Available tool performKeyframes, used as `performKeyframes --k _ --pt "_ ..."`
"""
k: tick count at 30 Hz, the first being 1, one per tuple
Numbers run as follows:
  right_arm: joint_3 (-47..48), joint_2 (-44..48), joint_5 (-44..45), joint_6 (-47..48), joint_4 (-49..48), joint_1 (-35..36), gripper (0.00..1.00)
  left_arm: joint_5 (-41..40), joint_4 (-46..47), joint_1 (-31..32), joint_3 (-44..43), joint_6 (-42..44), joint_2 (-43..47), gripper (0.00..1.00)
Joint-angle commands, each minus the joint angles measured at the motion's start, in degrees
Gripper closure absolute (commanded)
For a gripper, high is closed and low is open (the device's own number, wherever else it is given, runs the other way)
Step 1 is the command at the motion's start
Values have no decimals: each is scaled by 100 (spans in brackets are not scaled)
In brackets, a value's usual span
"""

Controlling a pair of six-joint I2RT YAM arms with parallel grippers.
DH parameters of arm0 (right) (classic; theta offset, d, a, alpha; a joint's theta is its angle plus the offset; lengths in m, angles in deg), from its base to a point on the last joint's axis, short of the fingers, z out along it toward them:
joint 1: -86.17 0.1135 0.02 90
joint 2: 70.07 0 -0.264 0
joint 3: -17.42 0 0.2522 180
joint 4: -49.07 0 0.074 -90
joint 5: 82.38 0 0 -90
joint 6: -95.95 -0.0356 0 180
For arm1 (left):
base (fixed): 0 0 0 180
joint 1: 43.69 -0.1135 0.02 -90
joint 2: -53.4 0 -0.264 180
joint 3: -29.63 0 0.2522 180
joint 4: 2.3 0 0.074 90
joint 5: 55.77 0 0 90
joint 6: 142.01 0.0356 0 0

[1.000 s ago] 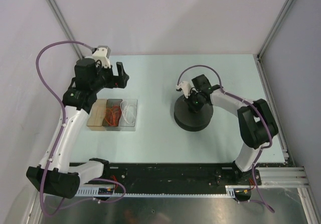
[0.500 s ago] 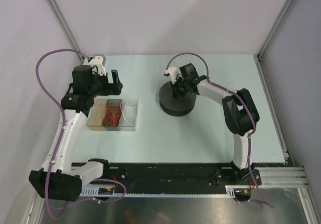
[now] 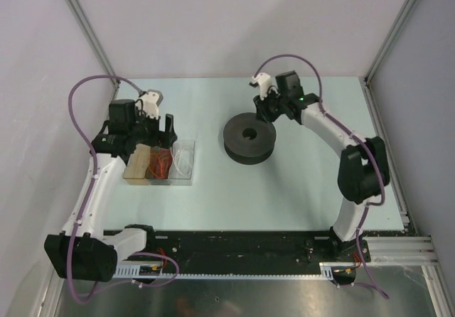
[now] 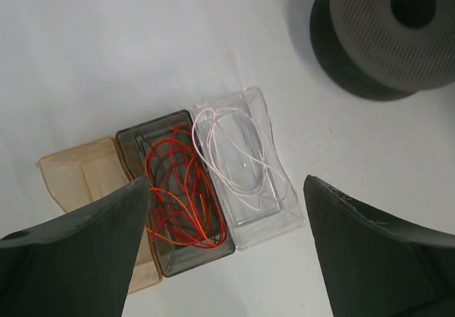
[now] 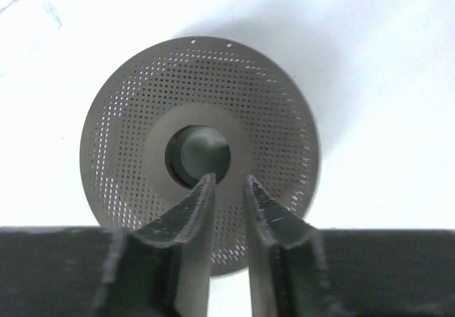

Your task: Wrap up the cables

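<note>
While hovering over the row of three small plastic trays on the pale table (image 3: pixel 213 189), showing the left fingers (image 4: pixel 78 253) spread wide and gripping nothing. Finding the thin white thread-like cable (image 4: pixel 242 162) lying in loose loops inside the clear plastic tray (image 4: pixel 252 93), at the end of the row nearest the spool. Noting the smoky dark tray (image 4: pixel 153 121) just beside it, filled with tangled red and orange wire (image 4: pixel 178 189), and the amber tray (image 4: pixel 78 175) at the other end, seemingly bare though partly hidden by a finger.

Seeing the wide black perforated spool (image 3: pixel 249 141) lying flat toward the middle of the table, well apart from the trays, with no cable visible on it. Pointing the right fingers (image 5: pixel 195 217) toward the spool's hub hole from above its far side, parted by only a narrow gap, with nothing between them and not touching the spool.

Judging the step in hand as the very beginning: reaching for the cable, with none lifted and none wound. Calling next for lowering the left fingers straight into the clear tray and pinching a strand of the white cable, while avoiding the tray wall and the neighbouring red wire. Probably also calling for the right fingers steadying the spool.
</note>
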Motion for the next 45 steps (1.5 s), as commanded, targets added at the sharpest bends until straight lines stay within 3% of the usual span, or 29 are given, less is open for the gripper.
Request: performKeyframes --k 1,4,7,11,16,23,30,34,37,42,45 --pt "261 910 -339 125 422 -159 66 435 -389 -40 110 944 -243 11" --pt "181 1220 -503 -88 426 -336 52 706 -500 -16 172 1023 -507 20" --pt "156 1453 -615 -466 264 -543 49 868 -514 37 170 755 -847 29" --pt "97 1776 -611 -715 44 -652 47 900 -494 47 101 -223 -1518 37" --pt "-64 2087 -348 -713 -94 -669 45 902 -163 129 295 -1260 -1948 41" --pt "-162 2398 -223 -582 -6 -613 43 122 504 242 606 -2178 -2124 42" --pt "-355 2665 -45 -428 14 -511 43 -340 858 456 617 -2755 -2489 49" --pt "-394 2709 47 -464 -6 -500 43 -702 885 489 601 -2857 -2674 58" --pt "-430 2713 258 -796 -179 -507 42 -504 886 510 488 -2805 -2780 74" --pt "-449 2708 433 -1305 -518 -605 28 -181 825 551 303 -2532 -2035 95" --pt "-461 2688 -174 -1125 -578 -727 20 104 734 561 107 -2192 -1343 99"
